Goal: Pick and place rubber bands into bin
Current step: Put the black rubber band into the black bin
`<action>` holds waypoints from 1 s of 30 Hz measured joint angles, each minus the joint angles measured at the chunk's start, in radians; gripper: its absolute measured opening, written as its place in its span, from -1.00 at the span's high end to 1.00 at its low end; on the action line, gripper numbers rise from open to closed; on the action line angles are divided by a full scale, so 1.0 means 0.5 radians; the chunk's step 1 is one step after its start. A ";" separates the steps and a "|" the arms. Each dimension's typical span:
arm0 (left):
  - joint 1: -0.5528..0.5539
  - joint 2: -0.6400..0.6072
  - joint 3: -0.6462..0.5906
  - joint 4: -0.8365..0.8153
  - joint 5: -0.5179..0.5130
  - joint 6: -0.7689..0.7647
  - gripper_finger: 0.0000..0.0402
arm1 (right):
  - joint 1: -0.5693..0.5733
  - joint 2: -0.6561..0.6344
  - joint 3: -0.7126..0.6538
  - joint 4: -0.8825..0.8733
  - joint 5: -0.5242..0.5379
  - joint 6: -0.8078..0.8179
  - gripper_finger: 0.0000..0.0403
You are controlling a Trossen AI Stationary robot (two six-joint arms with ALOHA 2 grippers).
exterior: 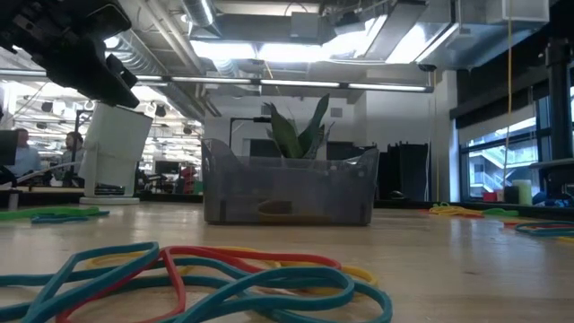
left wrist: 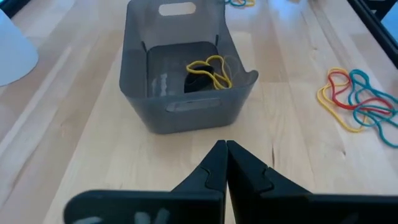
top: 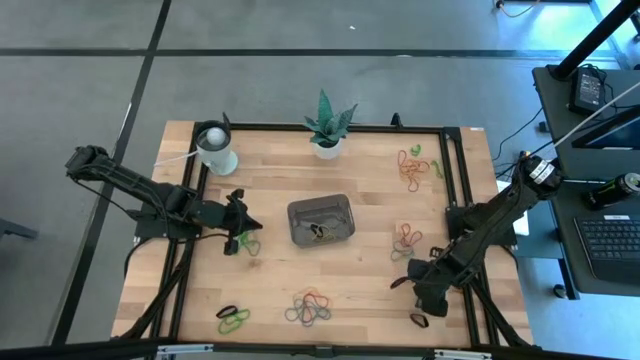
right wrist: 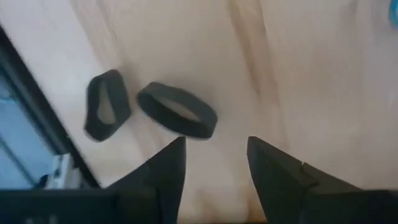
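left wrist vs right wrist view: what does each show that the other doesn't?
Only the left wrist view: the bin with yellow and black rubber bands inside, a loose pile of red, yellow and teal bands on the table, and the shut left gripper. Only the right wrist view: two black bands lying apart near the table's edge, ahead of the open right gripper. Both share the bare wooden table.

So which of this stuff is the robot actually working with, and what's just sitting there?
Part of the job:
- rubber bands, scattered in clumps
- two black bands by the right arm's open fingers
- bin, a few bands inside

Just lying about:
- potted plant
- white lamp
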 joint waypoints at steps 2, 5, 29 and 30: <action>0.000 0.000 0.000 0.001 -0.007 -0.002 0.99 | 0.000 0.004 -0.018 0.026 0.019 -0.064 0.17; 0.000 0.000 0.000 0.004 -0.029 -0.002 0.99 | 0.000 0.049 -0.031 0.094 0.020 -0.167 0.20; 0.000 0.000 0.000 -0.001 -0.104 0.030 0.99 | -0.002 0.469 0.086 0.226 -0.065 -0.438 0.94; 0.000 0.000 0.000 -0.001 -0.104 0.030 0.99 | -0.002 0.470 0.113 0.188 -0.067 -0.439 0.94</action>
